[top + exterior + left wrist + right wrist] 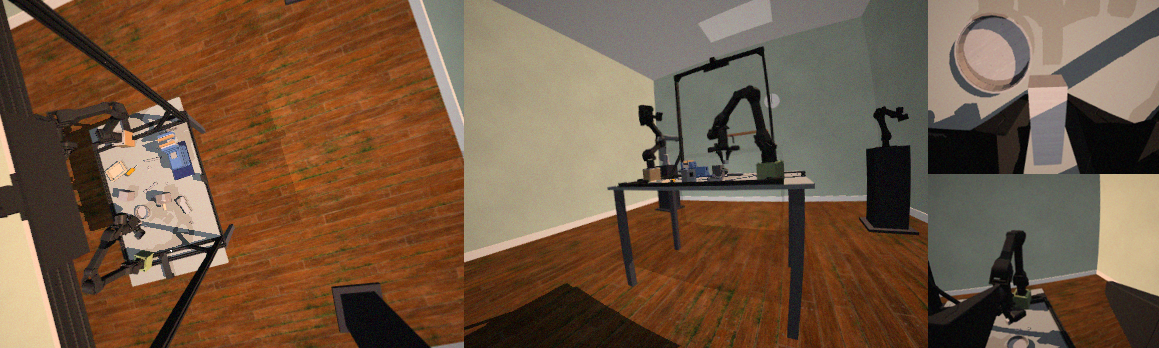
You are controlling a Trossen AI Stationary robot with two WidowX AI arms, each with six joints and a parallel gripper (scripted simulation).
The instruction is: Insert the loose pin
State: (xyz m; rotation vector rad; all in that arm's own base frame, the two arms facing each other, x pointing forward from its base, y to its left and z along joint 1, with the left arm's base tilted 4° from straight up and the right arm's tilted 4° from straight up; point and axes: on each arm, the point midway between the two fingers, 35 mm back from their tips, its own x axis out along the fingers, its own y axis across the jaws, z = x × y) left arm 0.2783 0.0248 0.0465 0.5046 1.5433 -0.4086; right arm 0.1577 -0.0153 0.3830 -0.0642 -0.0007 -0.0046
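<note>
My left gripper [1046, 99] [725, 161] is shut on a pale square pin [1047, 113] and holds it above the table [152, 240], beside a shallow round dish [142, 212] [986, 54]. The pin's end face is turned partly toward the left wrist camera. My right gripper [1053, 290] is open and empty, raised far from the blocks and facing the other arm. In the top view, greyish pink blocks [162, 199] [126, 195] stand near the table's middle. A grey block [688, 175] in the exterior view shows a small dark spot. Which block has the empty hole is too small to tell.
A blue tray [184, 172] with blue parts lies at the table's far side. Orange and blue pieces [166, 140] lie beside it. A pale orange box [116, 170] and a small orange item [130, 171] lie near the arms' side. A pale long piece [183, 204] lies past the blocks.
</note>
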